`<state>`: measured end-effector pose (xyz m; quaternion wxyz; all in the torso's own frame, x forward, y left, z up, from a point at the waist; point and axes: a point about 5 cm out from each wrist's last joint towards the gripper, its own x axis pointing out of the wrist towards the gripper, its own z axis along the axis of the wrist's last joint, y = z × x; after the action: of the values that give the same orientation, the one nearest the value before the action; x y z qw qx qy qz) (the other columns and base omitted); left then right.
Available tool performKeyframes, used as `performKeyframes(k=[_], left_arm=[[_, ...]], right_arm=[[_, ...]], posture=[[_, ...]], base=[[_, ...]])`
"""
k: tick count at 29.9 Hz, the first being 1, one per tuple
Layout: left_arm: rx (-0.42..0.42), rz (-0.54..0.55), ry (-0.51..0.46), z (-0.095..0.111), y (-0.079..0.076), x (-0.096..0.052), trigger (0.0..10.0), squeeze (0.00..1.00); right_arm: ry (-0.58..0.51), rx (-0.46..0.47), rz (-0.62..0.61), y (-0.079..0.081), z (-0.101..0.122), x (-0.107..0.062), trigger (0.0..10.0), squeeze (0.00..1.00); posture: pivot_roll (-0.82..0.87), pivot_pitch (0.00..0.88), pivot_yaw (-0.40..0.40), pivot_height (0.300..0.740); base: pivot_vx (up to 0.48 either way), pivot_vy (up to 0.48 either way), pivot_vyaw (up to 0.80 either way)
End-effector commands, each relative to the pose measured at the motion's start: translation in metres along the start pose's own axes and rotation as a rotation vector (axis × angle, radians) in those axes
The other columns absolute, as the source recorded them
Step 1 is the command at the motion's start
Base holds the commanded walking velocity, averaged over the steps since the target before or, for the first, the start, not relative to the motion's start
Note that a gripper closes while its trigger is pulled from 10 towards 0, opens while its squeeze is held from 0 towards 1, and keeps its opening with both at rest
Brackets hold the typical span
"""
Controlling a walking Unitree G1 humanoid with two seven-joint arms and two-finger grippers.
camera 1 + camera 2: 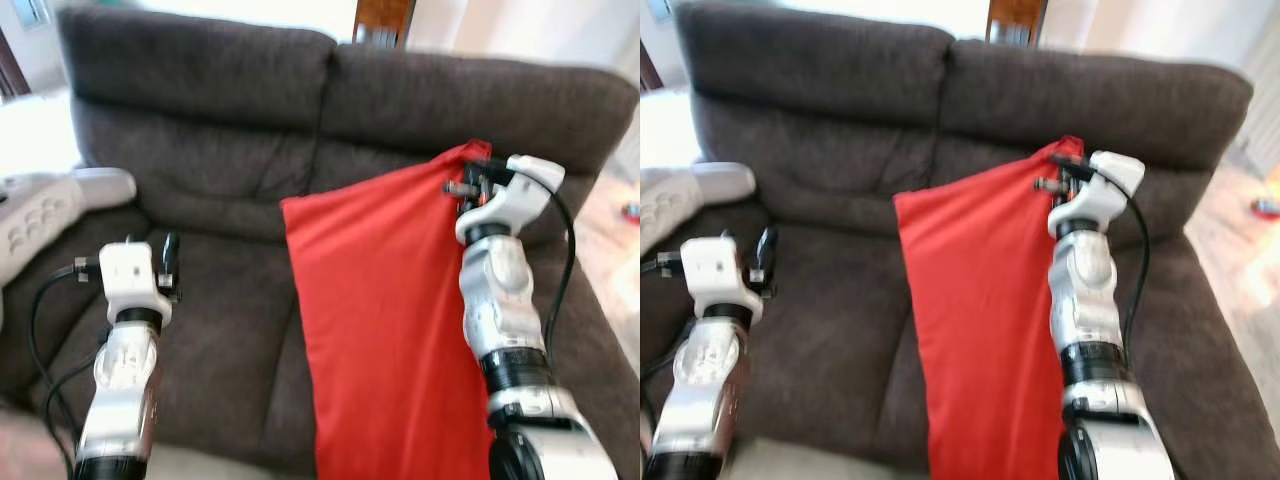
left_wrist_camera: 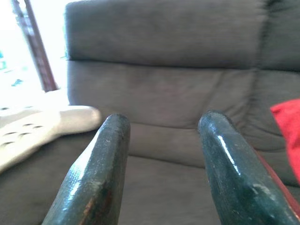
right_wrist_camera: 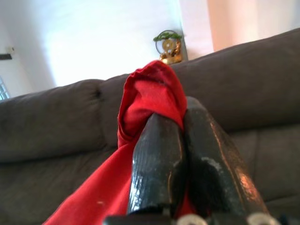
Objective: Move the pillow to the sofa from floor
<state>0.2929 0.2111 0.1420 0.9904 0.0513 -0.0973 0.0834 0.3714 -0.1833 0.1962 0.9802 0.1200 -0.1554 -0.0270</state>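
While the right end effector (image 3: 180,154) pinches one red pillow (image 1: 385,320) over one sofa (image 1: 220,160), the left end effector (image 2: 161,164) gapes empty.

The sofa (image 1: 200,200) is viewed from above and in front by both head eyes, slightly blurred. It is seen close along the left gripper (image 2: 161,154) by one wrist camera, and upward, apparently, along the right gripper (image 3: 185,154) by the other.

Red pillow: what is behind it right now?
Behind the red pillow, pinched at its top corner by the right tool, lie the dark brown sofa's backrest and seat; the stretch it covers is hidden.
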Motion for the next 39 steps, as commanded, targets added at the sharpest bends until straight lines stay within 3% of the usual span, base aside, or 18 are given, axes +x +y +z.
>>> performKeyframes(k=[1, 12, 20, 22, 23, 27, 39], left_arm=[[0.005, -0.018, -0.010, 0.003, -0.005, 0.000, 10.0, 0.00], [0.004, -0.013, -0.007, 0.002, -0.005, -0.001, 10.0, 0.00], [0.014, -0.024, 0.002, 0.000, -0.008, -0.002, 10.0, 0.00], [0.012, -0.048, 0.021, -0.003, -0.010, -0.003, 10.0, 0.00], [0.004, -0.073, 0.039, -0.006, -0.014, -0.005, 10.0, 0.00], [-0.004, -0.112, 0.059, -0.008, -0.021, -0.008, 10.0, 0.00], [0.007, -0.140, 0.075, -0.009, -0.024, -0.012, 10.0, 0.00]], right_arm=[[-0.155, -0.019, 0.008, 0.002, 0.033, 0.011, 10.0, 0.00], [-0.160, -0.037, -0.042, -0.009, 0.036, 0.017, 10.0, 0.00], [-0.078, -0.074, -0.060, -0.014, 0.014, 0.011, 10.0, 0.00], [-0.037, -0.096, -0.069, -0.018, 0.005, 0.008, 10.0, 0.00], [0.025, -0.151, -0.083, -0.023, -0.008, 0.003, 10.0, 0.00], [0.154, -0.163, -0.139, -0.037, -0.038, -0.012, 10.0, 0.00], [0.332, -0.222, -0.156, -0.045, -0.077, -0.039, 10.0, 0.00]], posture=[[0.24, 0.000, -0.099, 0.740], [0.23, 0.000, -0.102, 0.740], [0.23, 0.000, -0.107, 0.740], [0.23, 0.000, -0.110, 0.740], [0.23, 0.000, -0.112, 0.740], [0.24, 0.000, -0.118, 0.740], [0.25, 0.000, -0.127, 0.740]], base=[[0.356, 0.000, 0.00], [0.354, 0.000, 0.00], [0.356, 0.000, 0.00], [0.000, 0.000, 0.00], [0.000, 0.000, 0.00], [0.000, 0.000, 0.00], [0.000, 0.000, 0.00]])
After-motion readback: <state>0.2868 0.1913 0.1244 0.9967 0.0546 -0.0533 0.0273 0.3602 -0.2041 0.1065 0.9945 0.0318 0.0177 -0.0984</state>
